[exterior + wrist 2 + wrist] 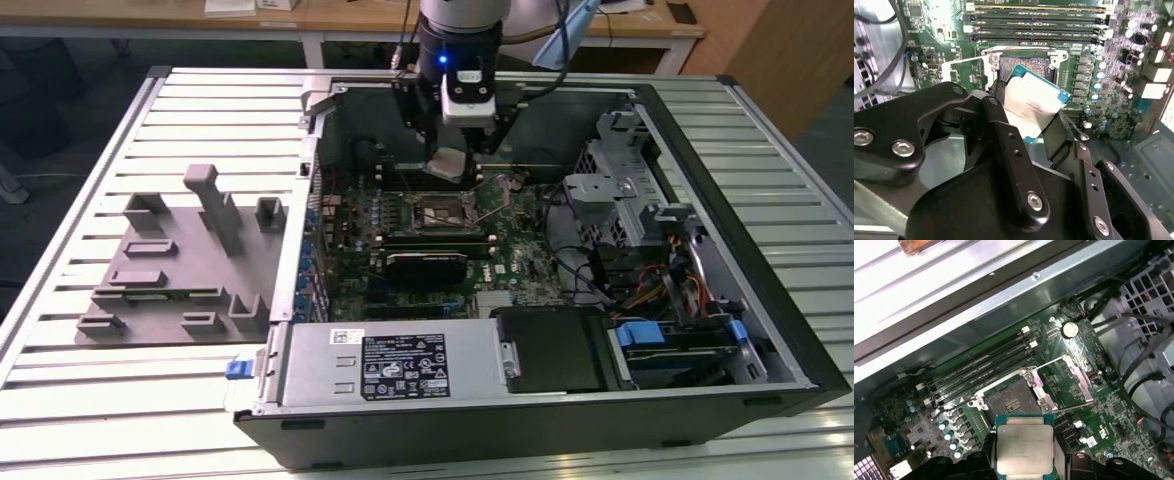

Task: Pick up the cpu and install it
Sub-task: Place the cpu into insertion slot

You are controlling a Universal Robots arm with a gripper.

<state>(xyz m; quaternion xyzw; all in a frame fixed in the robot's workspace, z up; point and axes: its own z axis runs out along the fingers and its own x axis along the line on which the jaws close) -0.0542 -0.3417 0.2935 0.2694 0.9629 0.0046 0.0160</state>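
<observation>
The arm's gripper (451,158) pinches the cpu (1024,445) by two opposite edges, metal plate up, in the air near the open socket (1010,401) on the green motherboard (527,262). The opened computer case (787,330) lies on a slatted metal surface (80,390). A grey fixture block (174,270) sits beside it at the exterior view's left.

light: bright, overhead | glare: slatted table (929,270) | shadow: case interior (358,128)
</observation>
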